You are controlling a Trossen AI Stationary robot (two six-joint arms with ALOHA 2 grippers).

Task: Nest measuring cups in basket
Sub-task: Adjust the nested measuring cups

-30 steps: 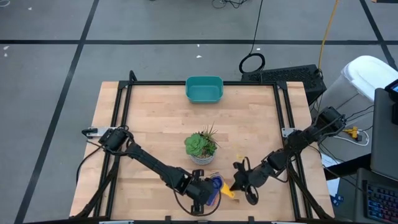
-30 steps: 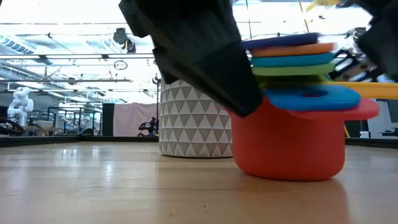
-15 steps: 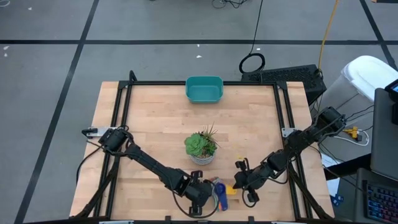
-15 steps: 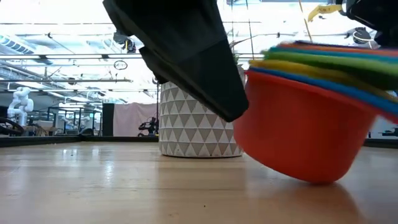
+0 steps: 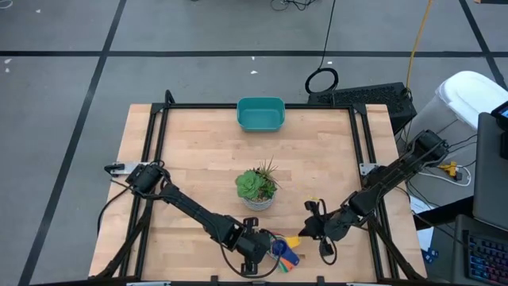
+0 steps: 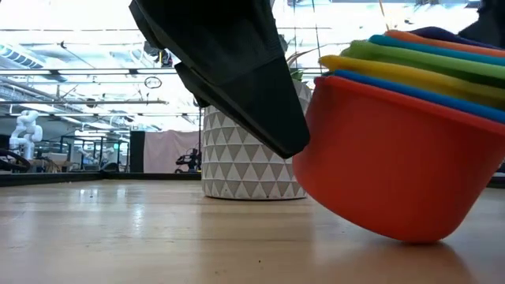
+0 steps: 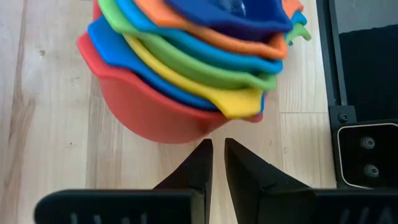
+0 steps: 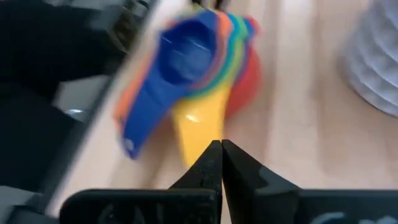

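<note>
Measuring cups: we log a nested stack of small plastic scoop-shaped measuring cups [image 7: 186,68], red outermost, then blue, yellow, green, teal, orange and dark blue inside. It sits at the table's near edge, just ahead of the left gripper's fingertips and touching the right gripper's tips by the yellow handle.

Tilt: the stack leans over on the red cup's rounded side [image 6: 387,166]. One second ago it stood flat; half a second ago it had begun to tip; now it leans further.

Left gripper [image 7: 217,146]: we see its two dark fingers nearly together, a thin gap between them, holding nothing, tips just short of the red cup's wall. In the high view it [image 5: 266,249] has barely shifted from a second ago.

Right gripper [image 8: 221,146]: fingers together, tips at the end of the yellow handle; we cannot tell whether they pinch it. In the high view it [image 5: 305,233] has moved slightly upward since a second ago.

Basket: the small teal rectangular plastic bin [image 5: 260,114] sits at the far edge of the wooden table [image 5: 198,159], well apart from both grippers, unmoved.

Plant: a green succulent in a white patterned pot [image 5: 256,188] stands between the bin and the stack, just beyond the grippers.
</note>
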